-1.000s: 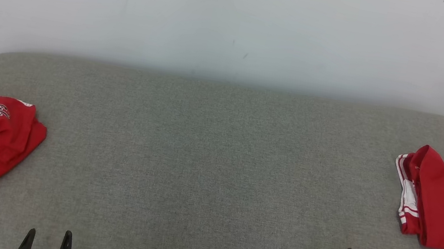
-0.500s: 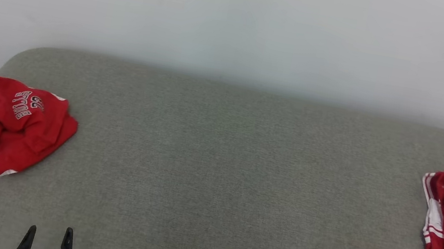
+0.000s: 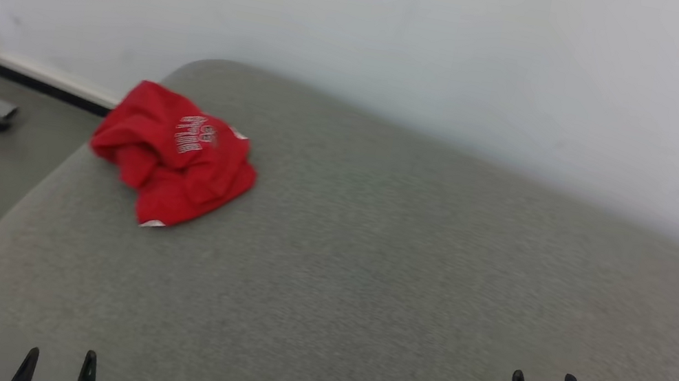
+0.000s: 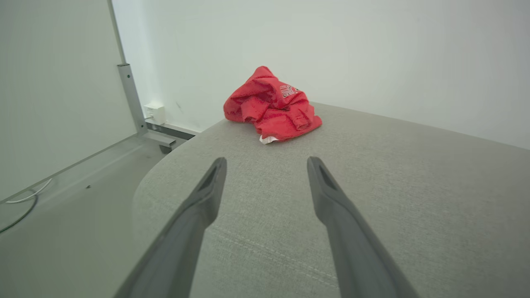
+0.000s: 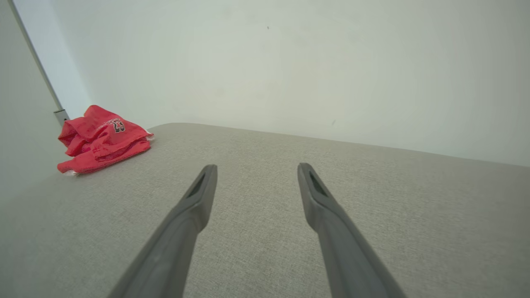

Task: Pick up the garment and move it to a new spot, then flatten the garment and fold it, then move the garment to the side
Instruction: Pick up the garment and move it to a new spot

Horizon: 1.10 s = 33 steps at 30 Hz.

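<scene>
Crumpled red jersey garment with white lettering: bunched near far-left corner of grey fabric-covered table, close to left edge.
Left gripper: jaws wide, empty, at near edge.
Right gripper: jaws wide, empty, at near edge, right side.
Step judged: approach for pick-up, grasp not yet made.
Next move calls for long forward reach toward far-left corner, then pinch on raised fold.

Bright, even, soft light, probably from overhead. Shadows faint. Your head view smeared: garment lettering ahead of left gripper unreadable. Wrist views stretch at edges.
</scene>
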Available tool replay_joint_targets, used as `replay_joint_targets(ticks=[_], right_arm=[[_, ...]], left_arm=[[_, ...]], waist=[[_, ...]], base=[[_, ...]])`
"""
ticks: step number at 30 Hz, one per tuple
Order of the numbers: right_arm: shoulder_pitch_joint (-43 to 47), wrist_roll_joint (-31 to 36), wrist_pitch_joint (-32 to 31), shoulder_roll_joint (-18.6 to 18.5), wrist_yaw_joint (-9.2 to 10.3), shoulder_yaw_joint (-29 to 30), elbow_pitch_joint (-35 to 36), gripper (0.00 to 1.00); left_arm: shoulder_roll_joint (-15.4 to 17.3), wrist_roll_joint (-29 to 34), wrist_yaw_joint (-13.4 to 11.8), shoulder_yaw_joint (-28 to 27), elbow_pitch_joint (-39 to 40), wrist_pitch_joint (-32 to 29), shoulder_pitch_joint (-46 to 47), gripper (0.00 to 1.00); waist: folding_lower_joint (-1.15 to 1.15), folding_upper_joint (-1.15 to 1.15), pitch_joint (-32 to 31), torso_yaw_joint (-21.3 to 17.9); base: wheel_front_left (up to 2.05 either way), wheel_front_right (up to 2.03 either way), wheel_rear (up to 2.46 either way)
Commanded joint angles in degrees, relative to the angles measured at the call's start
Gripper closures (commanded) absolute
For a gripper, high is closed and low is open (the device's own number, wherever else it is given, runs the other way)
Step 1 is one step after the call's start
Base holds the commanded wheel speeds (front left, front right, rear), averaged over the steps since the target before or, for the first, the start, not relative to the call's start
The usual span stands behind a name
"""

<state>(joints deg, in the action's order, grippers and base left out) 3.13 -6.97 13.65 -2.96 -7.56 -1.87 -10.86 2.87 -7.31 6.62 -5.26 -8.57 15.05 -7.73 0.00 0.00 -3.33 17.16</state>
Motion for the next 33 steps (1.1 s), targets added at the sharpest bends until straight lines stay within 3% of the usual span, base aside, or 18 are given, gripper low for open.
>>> replay_joint_targets(ticks=[1, 6, 16, 27, 33], right_arm=[[-0.39, -0.44, 0.26, 0.07, 0.13, -0.31, -0.27, 0.0], [-1.99, -0.2, 0.24, 0.08, 0.13, -2.44, -0.73, 0.0], [-5.49, -0.36, 0.3, 0.06, 0.13, -5.5, -3.29, 0.0], [-3.7, -1.82, 0.83, 0.06, 0.13, -4.46, -3.58, 0.0], [-3.25, -0.84, 0.24, 0.07, 0.13, -3.75, -0.91, 0.0]], left_arm=[[0.03, 0.06, 0.27, -0.38, -0.01, 0.15, -0.78, 0.0], [0.0, -1.06, 0.08, -1.66, 1.08, 0.15, -1.61, 0.0], [0.01, -2.87, -2.01, -2.9, 3.54, 0.15, -3.19, 0.0], [0.03, -2.04, -0.58, -4.22, 1.62, 0.15, 0.28, 0.0], [1.53, -4.88, 0.42, -2.43, -4.92, -0.13, 9.4, 0.0]], waist=[[0.0, 0.0, -0.51, 8.23], [0.0, 0.0, 0.91, 11.45], [0.0, 0.0, 2.71, 12.66], [0.0, 0.0, 2.38, 12.36], [0.0, 0.0, 5.09, 10.55]], base=[[0.0, 0.0, 0.0], [0.0, 0.0, 0.0], [0.0, 0.0, 0.0], [0.0, 0.0, 0.0], [0.0, 0.0, 0.0]])
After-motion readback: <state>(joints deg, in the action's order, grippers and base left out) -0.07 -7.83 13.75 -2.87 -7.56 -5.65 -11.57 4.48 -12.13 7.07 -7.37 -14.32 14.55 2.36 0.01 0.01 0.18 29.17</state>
